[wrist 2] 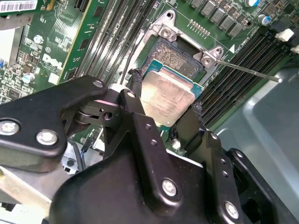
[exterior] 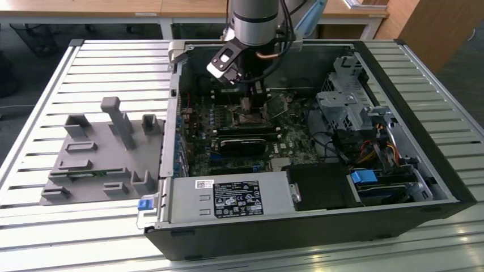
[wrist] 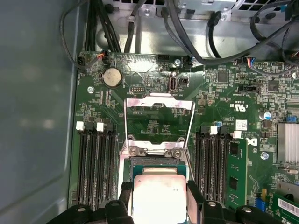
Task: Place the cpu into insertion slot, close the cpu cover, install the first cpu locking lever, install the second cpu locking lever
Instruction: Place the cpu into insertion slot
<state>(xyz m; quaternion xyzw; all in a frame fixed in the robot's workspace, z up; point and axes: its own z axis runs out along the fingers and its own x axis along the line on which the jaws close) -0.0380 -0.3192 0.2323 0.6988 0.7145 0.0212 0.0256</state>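
Note:
My gripper (exterior: pixel 253 105) reaches down into the open computer case and is shut on the cpu (wrist 2: pixel 166 95), a square chip with a dull silver top held between the two black fingers (wrist 2: pixel 134 95). In both wrist views the cpu (wrist: pixel 158 198) sits over the insertion slot (wrist 2: pixel 180 53), covering most of it; part of the slot's dark centre still shows beyond the chip. I cannot tell whether chip and slot touch. The cpu cover (wrist: pixel 159 101), a thin silver frame, lies flipped open beyond the slot. A thin locking lever (wrist 2: pixel 252 72) sticks out to one side.
Long black memory slots (wrist: pixel 96 163) flank the socket on both sides. Cables (wrist: pixel 187 32) hang across the case wall beyond the board. In the exterior view a grey fixture (exterior: pixel 98 153) lies on the slatted table at the left, a drive cage (exterior: pixel 352 105) stands at the right.

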